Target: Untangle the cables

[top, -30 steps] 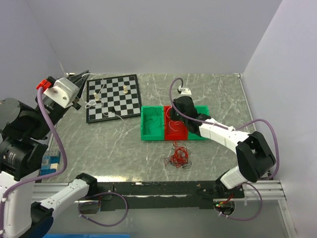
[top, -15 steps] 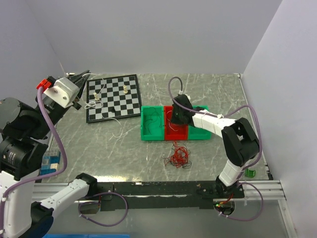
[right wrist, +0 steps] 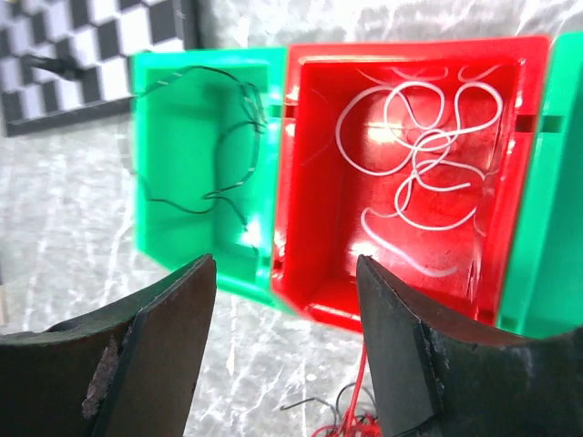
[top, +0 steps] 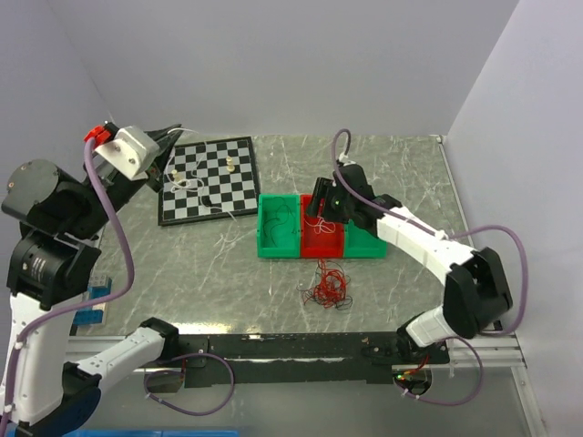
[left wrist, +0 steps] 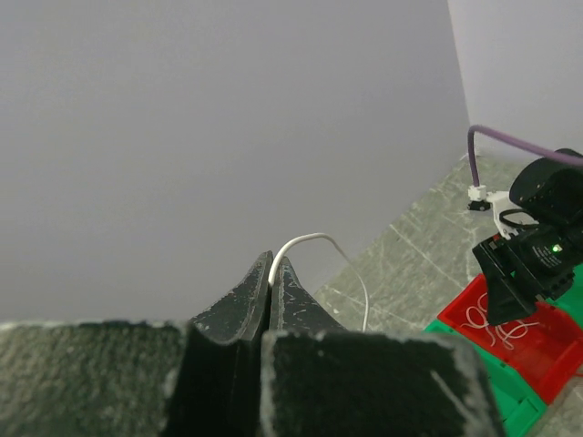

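Grey marbled tabletop [top: 228,264]: fist-sized tangle of thin red wires [top: 326,287] just in front of red plastic bin [top: 321,244]. Left gripper [left wrist: 271,266] clamped on thin white wire [left wrist: 310,237], raised well left of bin. Right gripper [right wrist: 284,273] spread wide above bin. Mid-sorting, probably; next likely needs white strand carried over bin, then released

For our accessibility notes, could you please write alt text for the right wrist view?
The right gripper hangs open above a red bin holding loose white wires. Left of it, a green bin holds thin dark wires; a chessboard corner shows top left, red wires at the bottom edge.
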Available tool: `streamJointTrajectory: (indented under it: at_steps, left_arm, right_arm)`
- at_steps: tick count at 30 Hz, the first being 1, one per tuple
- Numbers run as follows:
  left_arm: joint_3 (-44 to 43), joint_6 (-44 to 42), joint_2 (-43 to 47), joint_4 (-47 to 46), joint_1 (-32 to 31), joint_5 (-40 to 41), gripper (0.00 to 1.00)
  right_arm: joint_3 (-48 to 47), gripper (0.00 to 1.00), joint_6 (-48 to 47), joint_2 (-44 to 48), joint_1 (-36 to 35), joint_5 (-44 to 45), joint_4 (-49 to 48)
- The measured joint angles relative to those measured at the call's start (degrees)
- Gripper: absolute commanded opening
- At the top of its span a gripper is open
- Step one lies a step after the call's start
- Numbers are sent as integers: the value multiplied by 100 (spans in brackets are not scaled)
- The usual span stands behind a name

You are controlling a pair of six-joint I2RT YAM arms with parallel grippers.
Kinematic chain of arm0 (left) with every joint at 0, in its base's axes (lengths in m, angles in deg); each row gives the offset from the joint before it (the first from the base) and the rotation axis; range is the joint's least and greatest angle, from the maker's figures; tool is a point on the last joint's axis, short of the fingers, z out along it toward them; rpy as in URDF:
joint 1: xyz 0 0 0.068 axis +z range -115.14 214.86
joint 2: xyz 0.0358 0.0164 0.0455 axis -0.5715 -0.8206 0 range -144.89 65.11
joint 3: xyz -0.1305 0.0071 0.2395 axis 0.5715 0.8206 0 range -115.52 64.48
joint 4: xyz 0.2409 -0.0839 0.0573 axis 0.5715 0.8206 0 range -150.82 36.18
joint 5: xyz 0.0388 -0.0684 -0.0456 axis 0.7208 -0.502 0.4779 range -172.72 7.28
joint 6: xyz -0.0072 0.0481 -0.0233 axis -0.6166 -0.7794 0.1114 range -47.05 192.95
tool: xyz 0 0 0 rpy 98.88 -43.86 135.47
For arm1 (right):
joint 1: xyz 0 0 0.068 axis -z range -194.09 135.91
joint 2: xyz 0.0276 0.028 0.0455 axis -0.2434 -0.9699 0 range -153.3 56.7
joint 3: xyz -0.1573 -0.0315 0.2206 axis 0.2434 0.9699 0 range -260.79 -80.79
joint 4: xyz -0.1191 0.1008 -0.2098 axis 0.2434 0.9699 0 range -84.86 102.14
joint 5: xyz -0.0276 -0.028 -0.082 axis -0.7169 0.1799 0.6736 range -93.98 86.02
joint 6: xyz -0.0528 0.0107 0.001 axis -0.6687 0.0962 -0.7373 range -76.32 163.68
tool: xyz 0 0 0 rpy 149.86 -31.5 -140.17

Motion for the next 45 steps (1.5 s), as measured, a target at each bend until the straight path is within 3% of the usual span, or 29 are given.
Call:
streamJointTrajectory:
  at_steps: [8,15,18,30,37,45]
  left_arm:
    - [240,538,-560,-791,-94,-579,1]
    - [407,264,-1921,-1600,-1364,-590,1]
    - [470,81,-2546,-1792,-1694,-570,1]
    - [459,-841,-3818,-2490,-1917,-332,1]
    - [481,-1364,-4183,-2505,-2068,-234,1]
    - [450,-1318,-4367,-2614,-2179,-181,1]
  right_arm:
    - [55,70,-9,1034,2,474,345]
    - [1064,66,-11,3187,247,1294,-149]
    - [1399,65,-7,3696,551,1386,-256]
    - [2428,64,173,4393,708,1355,-214]
    - [2457,64,181,4395,787,1357,-219]
    - [2505,64,188,4393,857,1353,-238]
